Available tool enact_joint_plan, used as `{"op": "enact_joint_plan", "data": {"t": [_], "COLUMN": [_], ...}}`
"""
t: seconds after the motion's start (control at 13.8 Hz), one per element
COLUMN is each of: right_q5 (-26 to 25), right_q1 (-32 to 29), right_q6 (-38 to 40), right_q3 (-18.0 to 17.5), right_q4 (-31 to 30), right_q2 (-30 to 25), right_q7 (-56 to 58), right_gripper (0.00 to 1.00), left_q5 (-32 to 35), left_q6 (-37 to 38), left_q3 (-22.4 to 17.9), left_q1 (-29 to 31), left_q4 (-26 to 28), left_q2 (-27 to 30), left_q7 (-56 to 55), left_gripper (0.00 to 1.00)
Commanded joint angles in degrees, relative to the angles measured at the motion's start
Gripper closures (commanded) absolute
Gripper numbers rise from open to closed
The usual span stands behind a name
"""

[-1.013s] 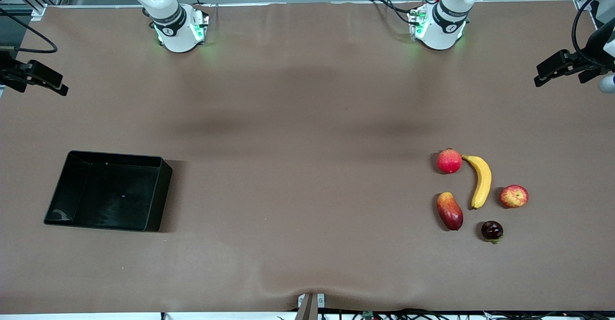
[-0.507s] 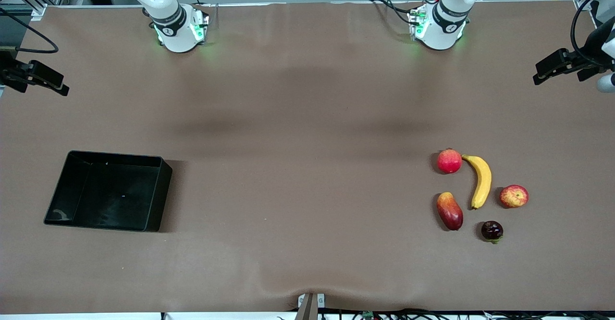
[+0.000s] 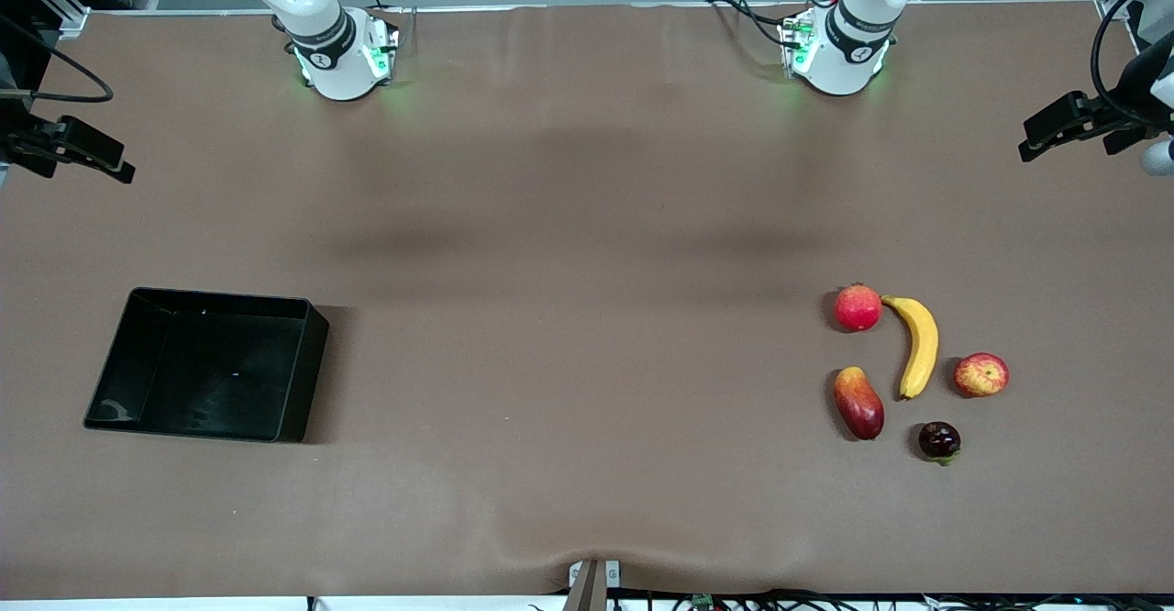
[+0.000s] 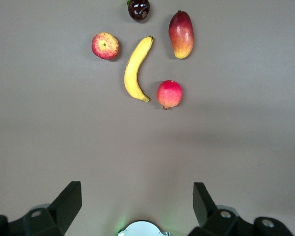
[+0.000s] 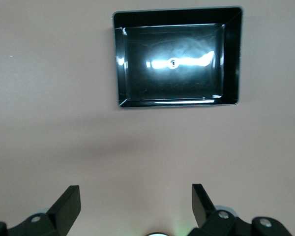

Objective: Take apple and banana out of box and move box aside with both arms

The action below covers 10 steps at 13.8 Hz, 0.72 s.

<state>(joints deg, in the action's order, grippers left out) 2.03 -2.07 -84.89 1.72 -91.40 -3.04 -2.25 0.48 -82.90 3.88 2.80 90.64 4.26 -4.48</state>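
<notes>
Front view: the box [image 3: 206, 365] sits empty toward the right arm's end of the table; the banana [image 3: 918, 345] and apple [image 3: 980, 374] lie on the table [image 3: 587, 226] toward the left arm's end, well apart from it, among three other fruits.

Left wrist view: the left gripper [image 4: 137, 209], fingers spread, hangs high over bare table; the banana's long axis points roughly toward it.

Right wrist view: the right gripper [image 5: 136, 209], likewise spread, faces the box's long side, so this arm is the nearer one.
</notes>
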Motion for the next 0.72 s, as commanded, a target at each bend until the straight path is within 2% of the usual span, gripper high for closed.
{"op": "enact_joint_plan", "data": {"t": [0.0,0.65], "right_q5": [1.48,0.60], "right_q1": [-0.13,-0.13], "right_q6": [-0.36,-2.65], "right_q3": [0.22,0.22], "right_q4": [-0.71,-0.53], "right_q2": [-0.47,-0.30], "right_q7": [-0.48,-0.13], "right_gripper": [0.00,0.00], "left_q5": [-0.13,-0.13], "left_q6": [1.07,1.07], "left_q3": [0.08,0.08], "left_q1": [0.10,0.02], "left_q4": [-2.05,-2.05], "left_q2": [-0.04,-0.13], "left_q7": [0.35,0.70], "left_gripper": [0.00,0.00]}}
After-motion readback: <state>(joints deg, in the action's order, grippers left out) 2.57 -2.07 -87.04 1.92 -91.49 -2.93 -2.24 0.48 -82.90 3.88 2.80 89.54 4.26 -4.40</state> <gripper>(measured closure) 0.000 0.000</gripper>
